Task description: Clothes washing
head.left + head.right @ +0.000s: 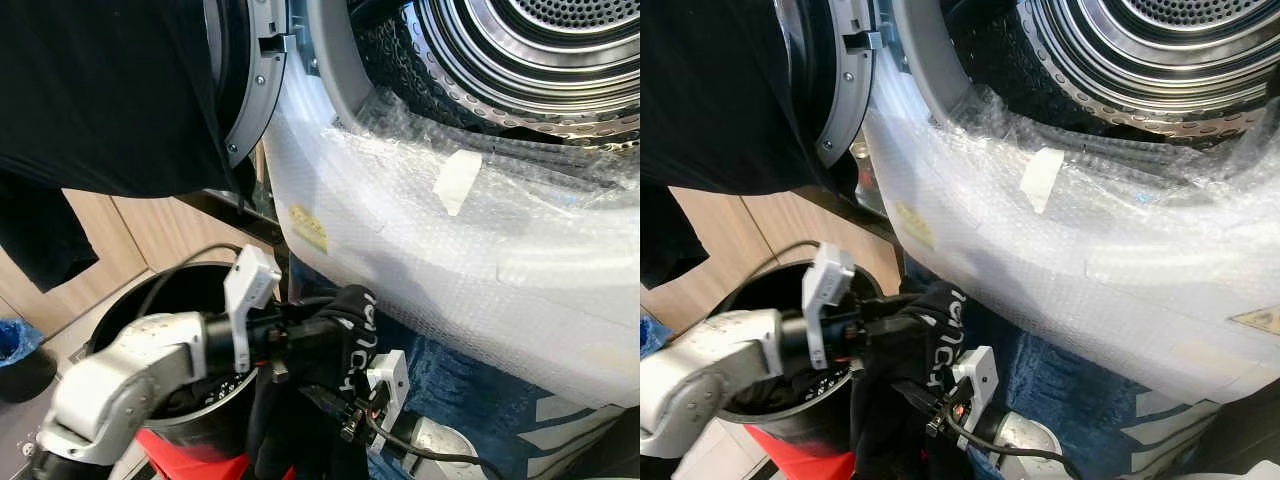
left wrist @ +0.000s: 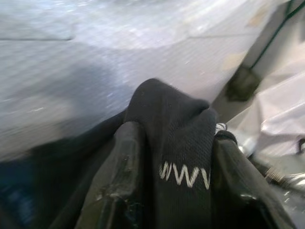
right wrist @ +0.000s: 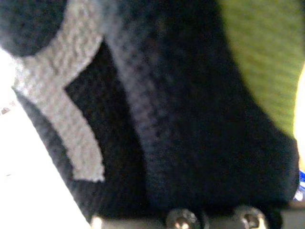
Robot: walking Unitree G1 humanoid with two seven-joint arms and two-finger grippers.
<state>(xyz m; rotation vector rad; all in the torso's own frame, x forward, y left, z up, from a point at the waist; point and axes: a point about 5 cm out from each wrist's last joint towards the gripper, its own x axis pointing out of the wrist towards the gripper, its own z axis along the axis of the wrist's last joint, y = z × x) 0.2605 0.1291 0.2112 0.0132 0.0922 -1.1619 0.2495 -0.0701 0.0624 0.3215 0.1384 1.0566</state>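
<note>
A black garment with white lettering [image 1: 352, 340] hangs bunched in front of the washing machine, below its bubble-wrapped front [image 1: 450, 250]. My left gripper [image 1: 305, 338] reaches in from the left and is shut on it. In the left wrist view both black fingers [image 2: 126, 157] press a fold of the garment [image 2: 176, 138] between them. My right gripper [image 1: 345, 415] sits just under the garment, pointing level into it. The right wrist view is pressed close against the black cloth [image 3: 190, 119]. The steel drum [image 1: 540, 50] stands open at the upper right.
The round machine door [image 1: 250, 80] is swung open at the upper left, with a large black cloth [image 1: 110, 90] draped over it. A black bucket [image 1: 190, 285] stands under my left arm. Blue fabric [image 1: 470, 390] lies below the machine. Wooden cabinet fronts [image 1: 150, 225] are on the left.
</note>
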